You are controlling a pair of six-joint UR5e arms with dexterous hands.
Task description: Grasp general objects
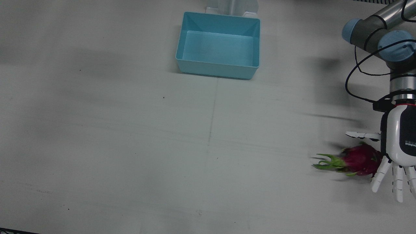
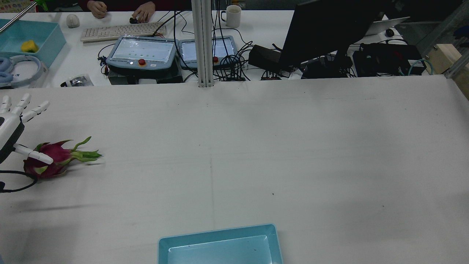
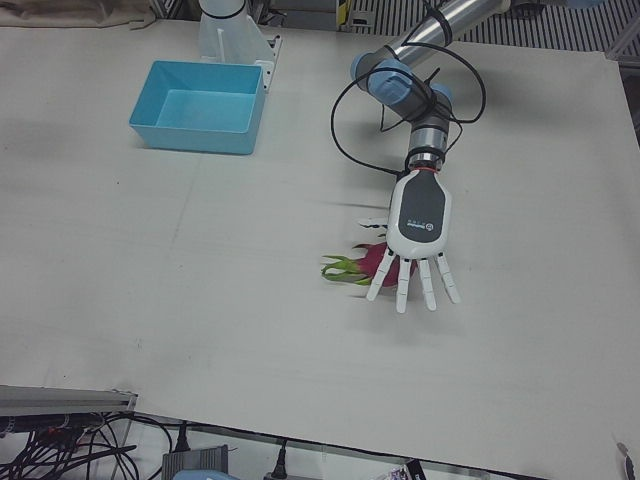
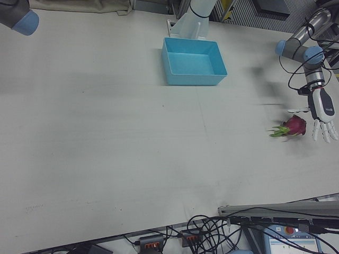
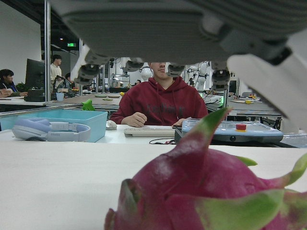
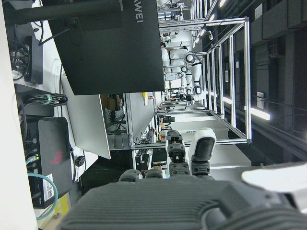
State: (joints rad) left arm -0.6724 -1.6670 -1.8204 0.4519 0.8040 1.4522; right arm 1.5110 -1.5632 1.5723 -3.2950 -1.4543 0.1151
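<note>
The dragon fruit [image 1: 359, 160] lies well in from the desk [image 1: 130, 146] edge, under the left hand [image 1: 398, 148], whose fingers are spread and hold nothing. Wide bare desk separates it from the smooth blue bin [image 1: 219, 45].

— What fills the bottom of the frame?
— A dragon fruit [image 5: 201, 196], magenta with green-tipped scales, very close.
— And above it?
— The left hand [image 5: 158, 28] spans the top edge, fingers [image 5: 88, 69] spread downward. A person in a maroon hoodie [image 5: 163, 103] sits mid-frame.
</note>
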